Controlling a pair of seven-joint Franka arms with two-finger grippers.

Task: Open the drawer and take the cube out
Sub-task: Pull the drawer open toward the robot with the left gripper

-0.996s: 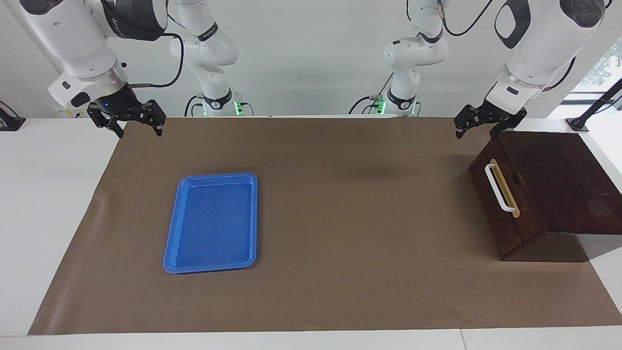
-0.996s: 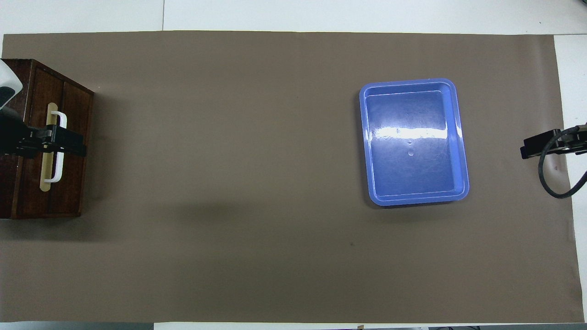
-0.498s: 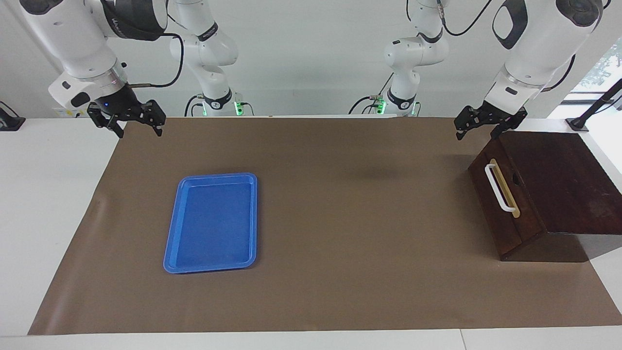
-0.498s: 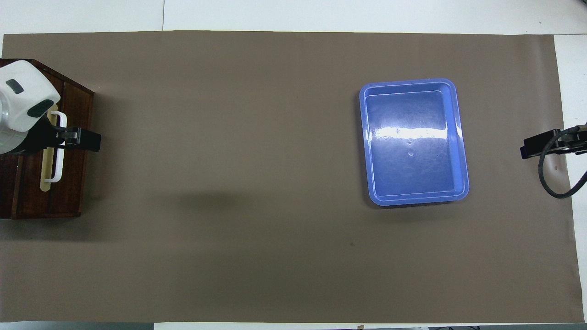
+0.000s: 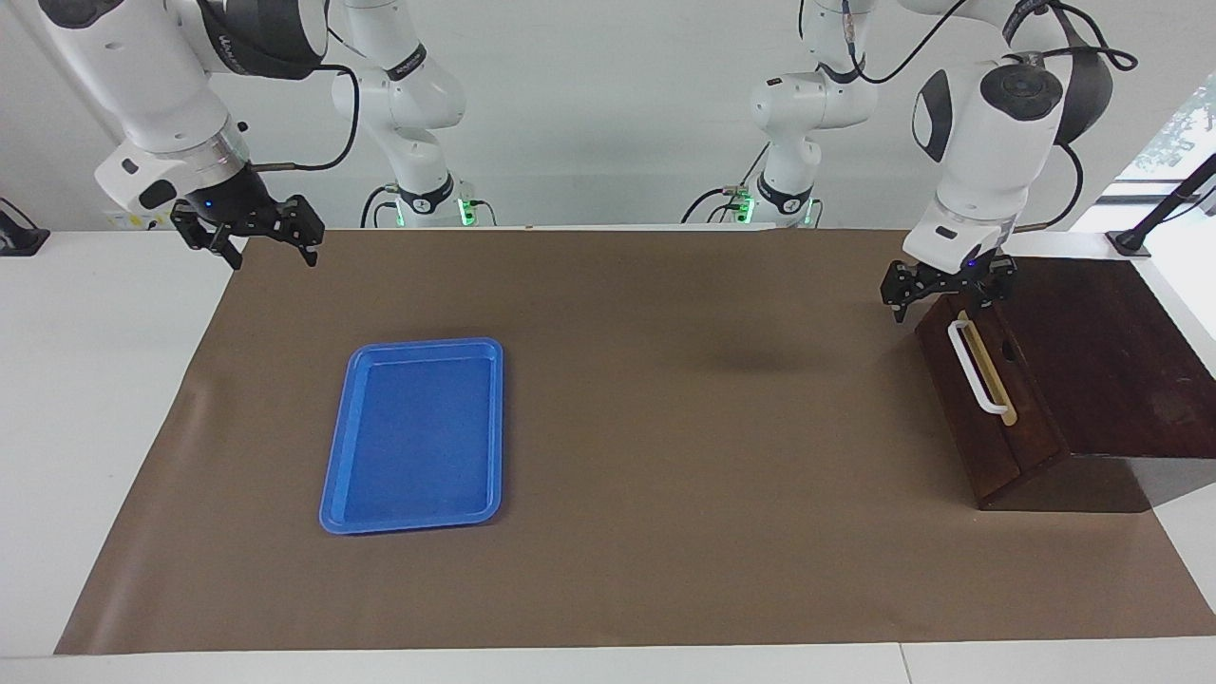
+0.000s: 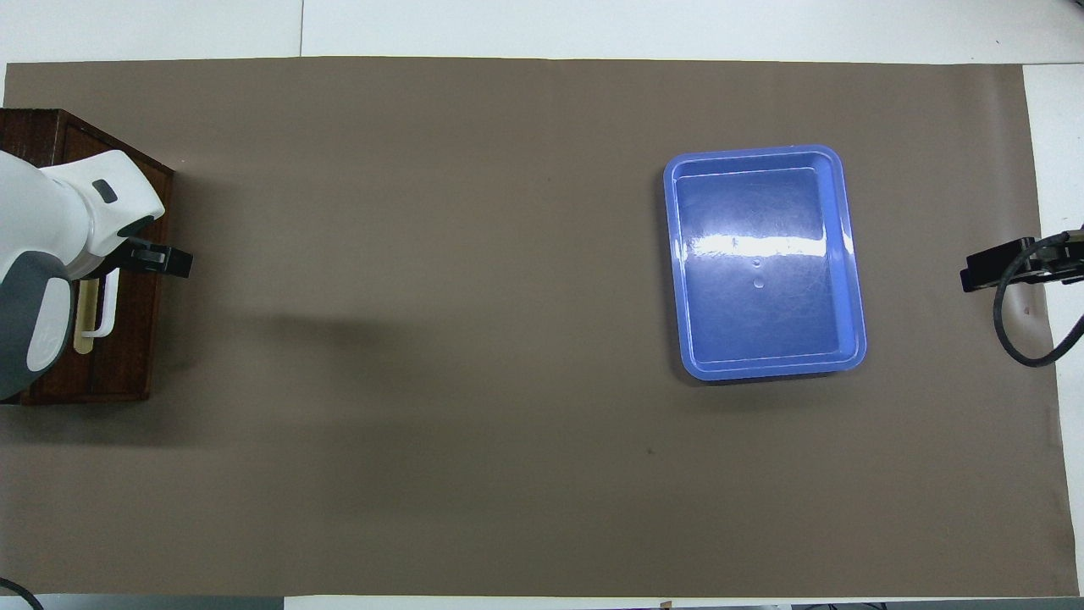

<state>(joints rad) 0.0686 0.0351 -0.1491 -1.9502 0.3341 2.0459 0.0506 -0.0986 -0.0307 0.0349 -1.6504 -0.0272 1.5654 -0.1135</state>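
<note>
The drawer (image 5: 967, 429) is shut in its dark wooden box (image 5: 1092, 342) at the left arm's end of the table, its white bar handle (image 5: 974, 369) facing the middle of the table. It also shows in the overhead view (image 6: 131, 347), where my left arm partly covers it and its handle (image 6: 108, 312). My left gripper (image 5: 940, 304) is open just above the middle of the handle, and shows in the overhead view (image 6: 161, 260). My right gripper (image 5: 273, 255) is open and waits over the table's right-arm end, seen in the overhead view (image 6: 987, 275). The cube is hidden.
A flat blue tray (image 5: 418, 432) lies on the brown mat (image 5: 665, 427) toward the right arm's end, and it shows empty from above (image 6: 762, 263). White table surface borders the mat at both ends.
My left gripper has come down and out from over the box's top edge to just above the drawer's handle. The right arm has not moved.
</note>
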